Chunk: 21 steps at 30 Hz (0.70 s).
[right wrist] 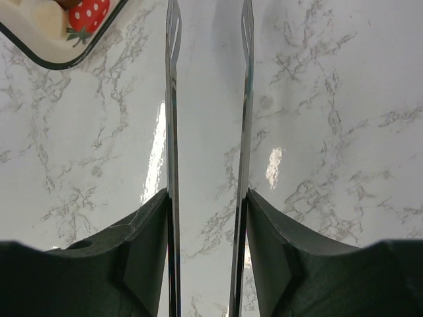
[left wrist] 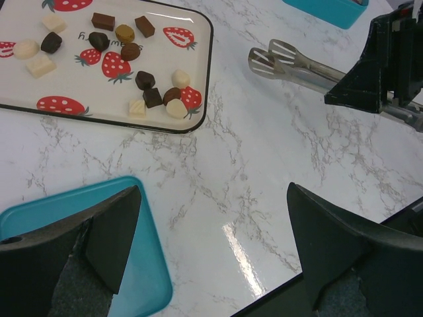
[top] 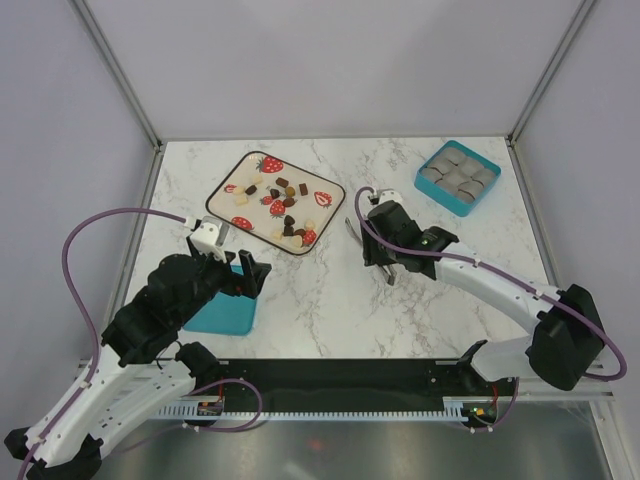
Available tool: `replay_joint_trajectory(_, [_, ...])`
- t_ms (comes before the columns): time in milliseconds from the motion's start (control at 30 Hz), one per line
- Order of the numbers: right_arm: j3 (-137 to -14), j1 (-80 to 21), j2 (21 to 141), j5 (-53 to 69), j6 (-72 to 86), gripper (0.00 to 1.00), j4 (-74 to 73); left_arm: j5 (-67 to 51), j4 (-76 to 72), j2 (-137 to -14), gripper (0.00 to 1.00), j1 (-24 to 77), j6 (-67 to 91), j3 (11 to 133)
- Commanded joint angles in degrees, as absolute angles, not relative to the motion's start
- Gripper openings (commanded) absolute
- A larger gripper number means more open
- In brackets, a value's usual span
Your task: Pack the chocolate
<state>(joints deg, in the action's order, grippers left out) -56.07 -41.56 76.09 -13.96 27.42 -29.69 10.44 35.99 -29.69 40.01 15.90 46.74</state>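
Chocolate [left wrist: 145, 80]: small dark, tan and cream pieces scattered on the strawberry-print tray [left wrist: 86, 86], several of them touching. The tongs [left wrist: 297, 64] are pinched on both arms by the right tool [right wrist: 208, 205]. Their tips are apart, empty and just beside the tray's near corner.

Likely faults:
- a piece squirts from the slotted tips
- two neighbouring pieces are taken together
- the tips catch the rim and slide the tray on the glossy bench [top: 330, 300]
- a piece drops on the carry, since the teal box [top: 442, 200] lies well apart at the far right

The left tool [left wrist: 218, 224] is spread and empty above a flat teal piece [left wrist: 142, 277]. The bench is white marble-patterned, enclosed by plain pale walls with metal corner posts.
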Motion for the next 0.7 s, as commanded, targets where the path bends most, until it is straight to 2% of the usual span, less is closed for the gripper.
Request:
replay_joint_trajectory(0, [-61.4,-42.3,79.1,-12.0,24.5,0.54,-30.0,11.8,35.3,-29.4,1.00,40.3,13.6,46.6])
replay_joint_trajectory(667, [-78.5,-46.6,98.3,-12.2,15.0,0.49,-26.2,11.5,35.4,-27.8,1.00,40.3,13.8,46.4])
